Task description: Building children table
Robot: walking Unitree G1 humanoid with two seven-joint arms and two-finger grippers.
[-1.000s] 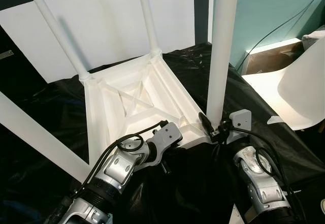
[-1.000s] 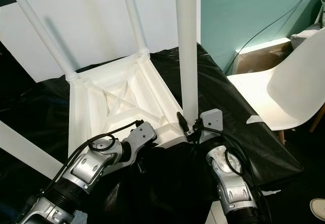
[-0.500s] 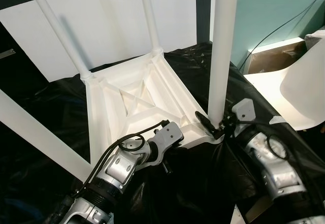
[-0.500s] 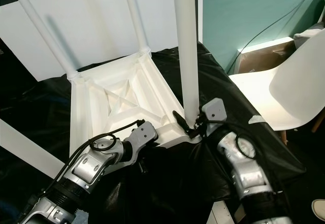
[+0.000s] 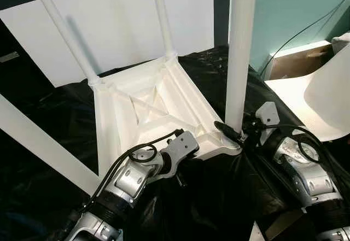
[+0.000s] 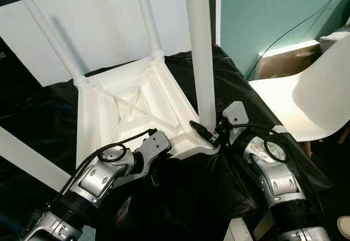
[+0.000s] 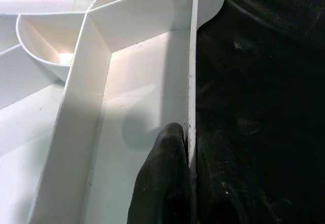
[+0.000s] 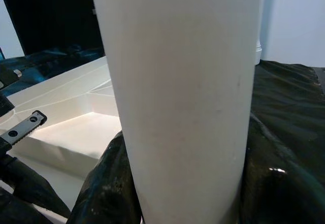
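White tabletop [image 5: 147, 107] rim pinched by left claw [image 7: 170, 183]; right claw's grip unclear.

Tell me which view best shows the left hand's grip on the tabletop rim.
The left wrist view: a black finger presses against the upturned tabletop's rim. In the eye views the left hand is mostly hidden under its wrist.

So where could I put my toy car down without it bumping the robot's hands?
The bare black cloth left of the upside-down table, behind the slanting white leg, looks free. So does the white chair seat on the right. It's crowded at the near corner, where the right gripper grips the upright leg and the left gripper pinches the table's rim.
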